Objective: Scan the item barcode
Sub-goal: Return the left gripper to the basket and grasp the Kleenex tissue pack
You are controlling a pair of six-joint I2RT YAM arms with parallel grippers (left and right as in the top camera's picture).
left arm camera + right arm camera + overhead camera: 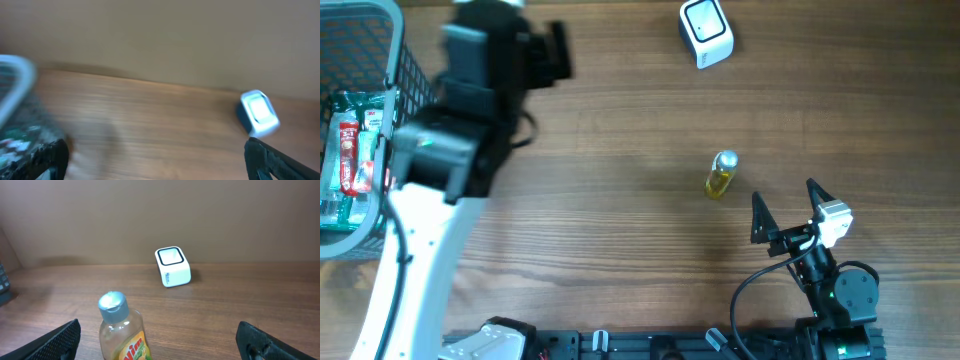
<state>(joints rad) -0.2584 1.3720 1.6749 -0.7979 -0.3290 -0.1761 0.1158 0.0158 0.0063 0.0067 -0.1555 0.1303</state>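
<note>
A small yellow bottle (pixel 720 175) with a silver cap stands upright mid-table; in the right wrist view the bottle (pixel 120 330) is close in front, left of centre. A white barcode scanner (pixel 706 32) sits at the far edge, also seen as the scanner (pixel 172 266) and the blurred scanner (pixel 257 112). My right gripper (pixel 786 200) is open, just short of the bottle, and the right gripper (pixel 160 347) holds nothing. My left gripper (pixel 560 52) is raised at the far left by the basket, and the left gripper (pixel 157 165) is open and empty.
A grey wire basket (pixel 380 60) stands at the left edge with green and red packets (pixel 355 150) inside. The left arm's white link (pixel 415 250) runs from the front edge up past the basket. A brown wall backs the table.
</note>
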